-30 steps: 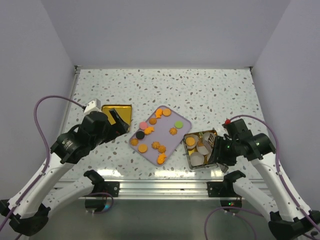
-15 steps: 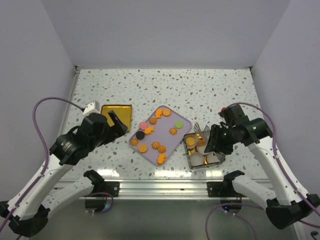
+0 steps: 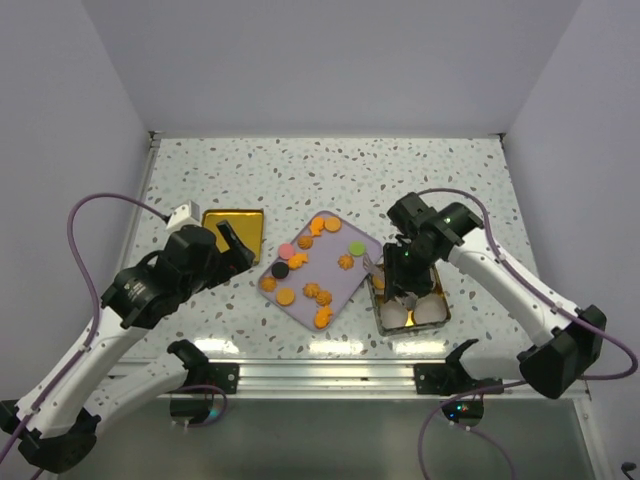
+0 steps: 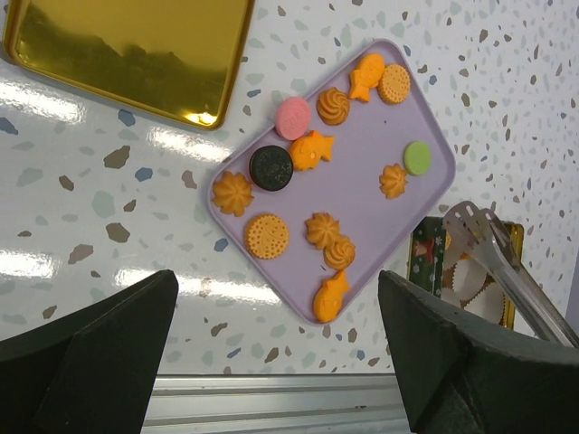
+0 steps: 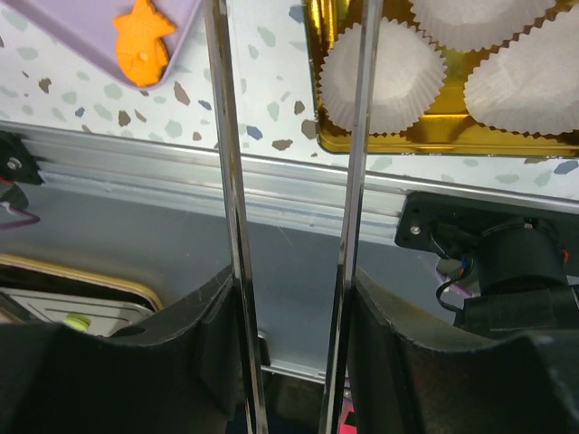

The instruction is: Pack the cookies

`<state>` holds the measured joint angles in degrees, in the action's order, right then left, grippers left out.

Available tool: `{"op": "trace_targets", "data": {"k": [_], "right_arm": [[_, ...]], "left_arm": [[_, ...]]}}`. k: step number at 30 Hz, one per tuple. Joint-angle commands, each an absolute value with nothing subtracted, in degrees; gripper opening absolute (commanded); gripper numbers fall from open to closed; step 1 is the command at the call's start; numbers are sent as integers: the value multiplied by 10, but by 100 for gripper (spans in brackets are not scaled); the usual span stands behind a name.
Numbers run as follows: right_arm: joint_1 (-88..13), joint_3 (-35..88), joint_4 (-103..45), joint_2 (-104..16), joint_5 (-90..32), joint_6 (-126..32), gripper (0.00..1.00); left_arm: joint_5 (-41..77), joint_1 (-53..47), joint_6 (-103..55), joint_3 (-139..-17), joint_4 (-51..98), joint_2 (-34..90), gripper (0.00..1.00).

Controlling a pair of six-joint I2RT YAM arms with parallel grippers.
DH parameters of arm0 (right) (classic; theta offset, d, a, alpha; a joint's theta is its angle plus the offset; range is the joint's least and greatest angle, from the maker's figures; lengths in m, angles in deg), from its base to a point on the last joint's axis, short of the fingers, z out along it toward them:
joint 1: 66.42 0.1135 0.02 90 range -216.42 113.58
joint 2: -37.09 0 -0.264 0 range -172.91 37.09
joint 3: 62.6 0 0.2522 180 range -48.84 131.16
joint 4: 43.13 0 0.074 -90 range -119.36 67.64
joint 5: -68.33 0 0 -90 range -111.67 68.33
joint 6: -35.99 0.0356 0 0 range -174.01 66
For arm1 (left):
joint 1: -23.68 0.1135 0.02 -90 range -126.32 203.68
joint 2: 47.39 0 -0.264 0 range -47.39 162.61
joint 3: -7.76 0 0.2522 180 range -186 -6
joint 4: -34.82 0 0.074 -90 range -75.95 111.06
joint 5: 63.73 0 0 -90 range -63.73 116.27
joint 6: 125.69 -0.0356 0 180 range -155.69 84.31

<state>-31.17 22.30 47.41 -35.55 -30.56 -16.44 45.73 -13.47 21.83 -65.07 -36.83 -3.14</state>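
Several cookies, mostly orange with a pink, a green and a black one, lie on a lilac tray. In the left wrist view the black cookie lies near the tray's left edge. My right gripper is shut on metal tongs, over the far left part of a tin holding white paper cups. The two blades of the tongs stand apart with nothing between them; a fish cookie shows beyond. My left gripper hangs open, left of the tray, empty.
A gold lid lies on the speckled table left of the tray. White paper cups fill the near end of the tin. The table's metal front rail runs just below tray and tin.
My right arm has swung from the tin's right side up and to the left, carrying the tongs over the tin toward the tray. The left arm has not moved.
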Motion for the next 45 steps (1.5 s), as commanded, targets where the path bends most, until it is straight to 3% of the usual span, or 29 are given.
{"op": "trace_targets", "data": {"k": [1, 9, 18, 45], "right_arm": [[-310, 279, 446, -401, -282, -160, 46], [-309, 384, 471, -509, -254, -198, 45], [-309, 459, 520, -532, -240, -201, 45], [-285, 480, 465, -649, -271, -210, 46]], "left_arm": [[477, -131, 221, -645, -361, -41, 98], [500, -131, 211, -658, -370, -43, 100], [532, -131, 198, -673, -381, -47, 100], [528, -131, 161, -680, -344, -17, 100]]}}
